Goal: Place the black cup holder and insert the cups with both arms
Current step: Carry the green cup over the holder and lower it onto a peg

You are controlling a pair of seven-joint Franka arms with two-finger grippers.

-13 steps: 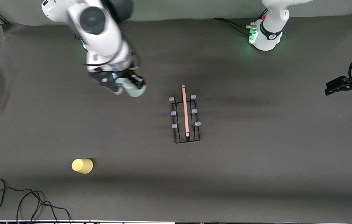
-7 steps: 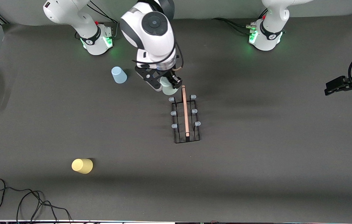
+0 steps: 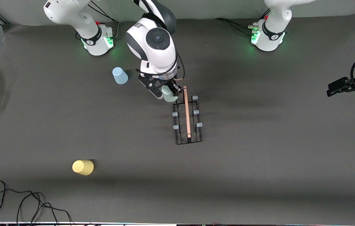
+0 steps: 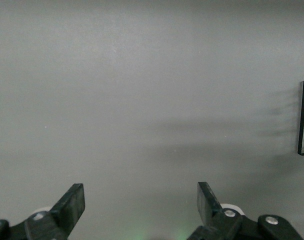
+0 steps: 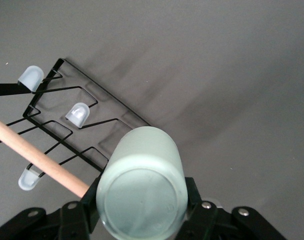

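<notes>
So the right hand [image 3: 166, 92] is clamped on the pale green cup [image 3: 169, 95], mouth down, hovering over the peg at the robot-base end of the black cup holder [image 3: 187, 117], which sits mid-frame in the front view. To nail this I'd line the cup's mouth dead over that corner peg, clear of the wooden handle [image 3: 186, 111], drop straight down and only let go once it's seated.

The left hand [image 4: 139, 207] is spread wide with nothing in it, waiting at the right edge of the frame.

Count: three cups (green one held, light blue cup [image 3: 119, 75] upper left on the surface, yellow cup [image 3: 83, 167] lower left), one holder, and five bare pegs visible.
</notes>
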